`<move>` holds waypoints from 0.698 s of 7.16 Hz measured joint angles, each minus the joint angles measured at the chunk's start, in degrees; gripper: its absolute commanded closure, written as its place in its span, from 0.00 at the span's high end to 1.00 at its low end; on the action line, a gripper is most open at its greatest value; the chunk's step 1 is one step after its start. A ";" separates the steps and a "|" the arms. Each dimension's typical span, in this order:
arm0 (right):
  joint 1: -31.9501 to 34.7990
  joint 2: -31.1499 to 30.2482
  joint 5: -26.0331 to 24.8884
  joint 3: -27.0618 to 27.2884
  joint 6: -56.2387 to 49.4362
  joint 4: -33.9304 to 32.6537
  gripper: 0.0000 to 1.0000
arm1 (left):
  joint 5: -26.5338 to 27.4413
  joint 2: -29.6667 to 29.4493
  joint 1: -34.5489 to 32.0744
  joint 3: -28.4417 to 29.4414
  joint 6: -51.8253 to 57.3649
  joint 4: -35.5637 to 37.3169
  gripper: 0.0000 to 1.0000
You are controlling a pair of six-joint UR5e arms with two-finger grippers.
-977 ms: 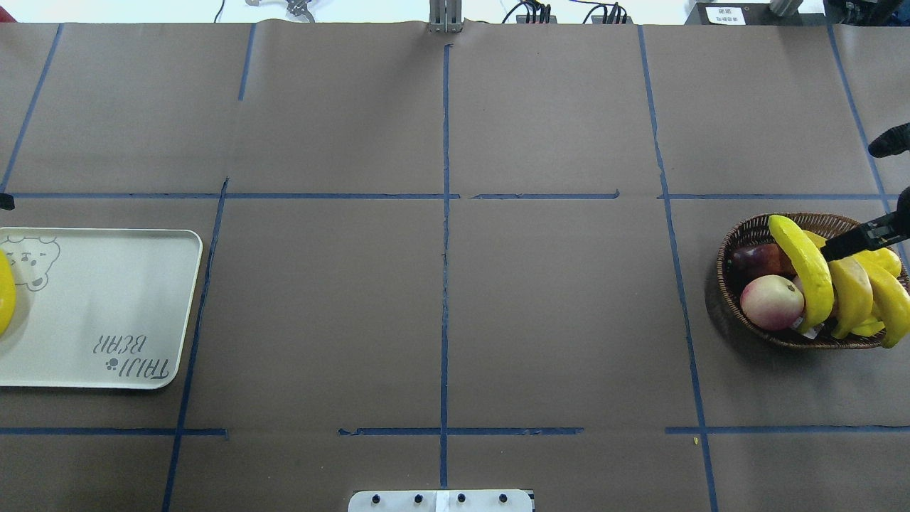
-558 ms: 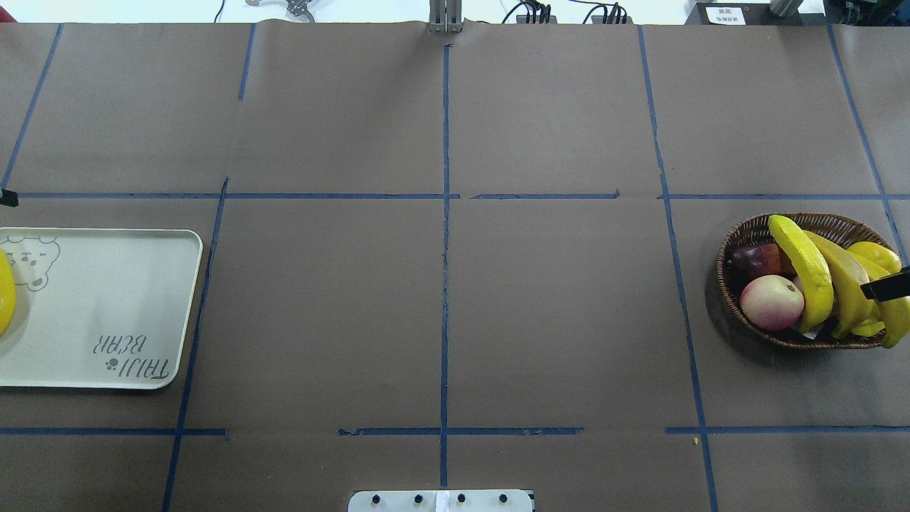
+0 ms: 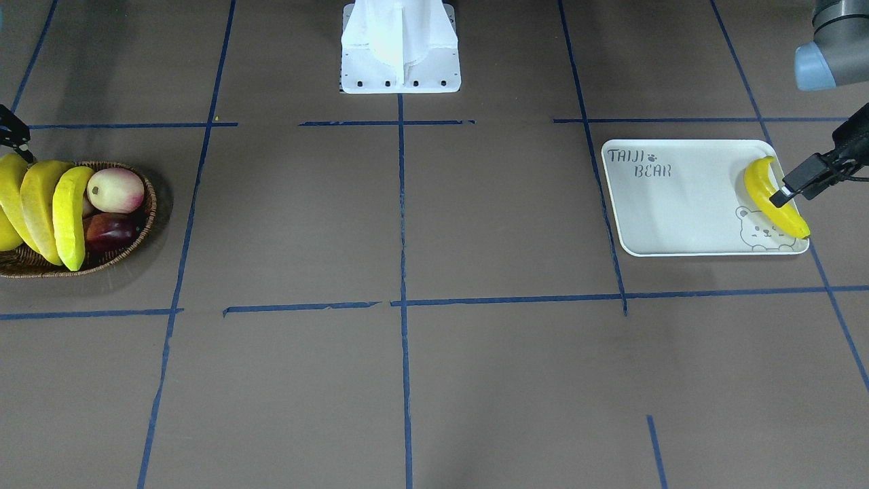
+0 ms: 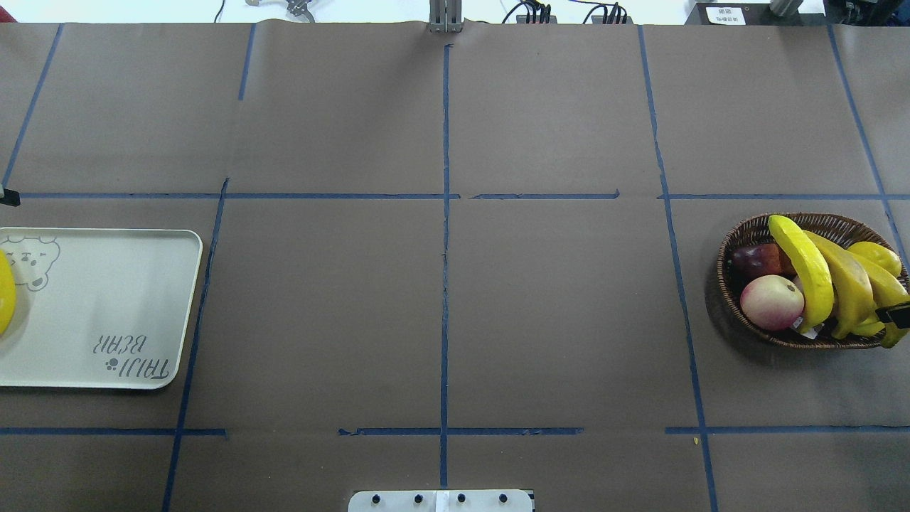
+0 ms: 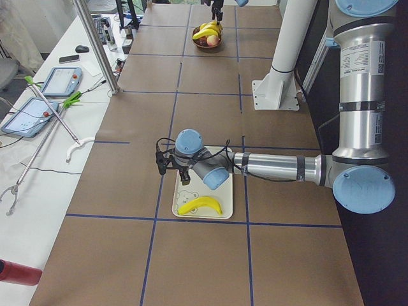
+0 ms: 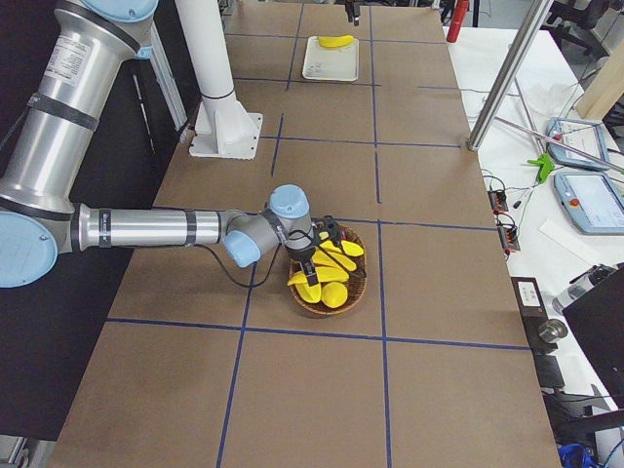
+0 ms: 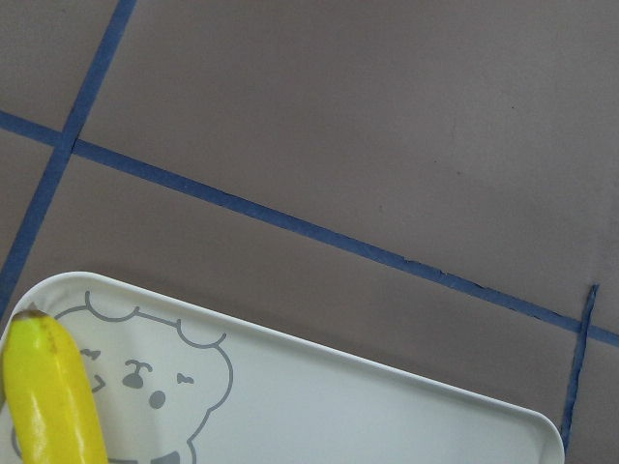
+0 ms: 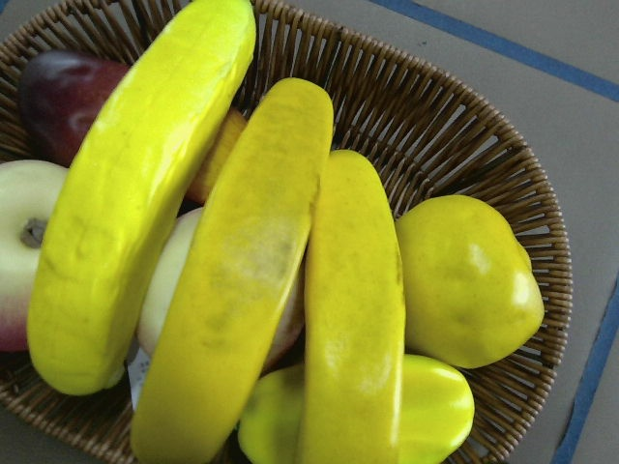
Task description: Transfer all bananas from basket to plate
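One banana (image 3: 759,187) is being carried by the plate (image 3: 679,210) at the right of the front-facing view. It is laid aslant over the bear drawing at the plate's right end. The left hand (image 3: 787,192) is being held well above this banana, and a single dark finger is being seen across its outer edge. It is not touching. The hand is spread.

The basket (image 4: 743,229) is being shown at the right edge of the overhead view. In the right wrist view a left banana (image 8: 135,203), a middle banana (image 8: 237,280) and a right banana (image 8: 353,309) are being shown side by side in it, propped on other fruit. A pale pink apple (image 4: 771,302) and a dark red fruit (image 4: 757,257) are being held in the basket's left part, and a stubby yellow fruit (image 8: 464,280) at its right. Only a small dark piece of the right hand (image 4: 897,313) is being shown, over the basket's lower right rim. The hand is spread; whether it is beginning to close cannot be told. Basket and plate are being borne well apart by the tabletop (image 4: 554,320).
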 measured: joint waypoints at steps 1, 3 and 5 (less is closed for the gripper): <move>-0.07 0.11 0.15 -0.69 -0.13 0.32 0.82 | 0.00 0.01 0.00 0.16 0.03 0.00 1.00; -0.14 0.44 0.26 -2.05 -0.30 0.53 0.74 | 0.00 0.01 0.00 0.24 0.05 0.00 1.00; -0.16 0.93 0.28 -2.33 -0.20 0.50 0.59 | 0.00 0.01 0.00 0.26 0.04 0.00 1.00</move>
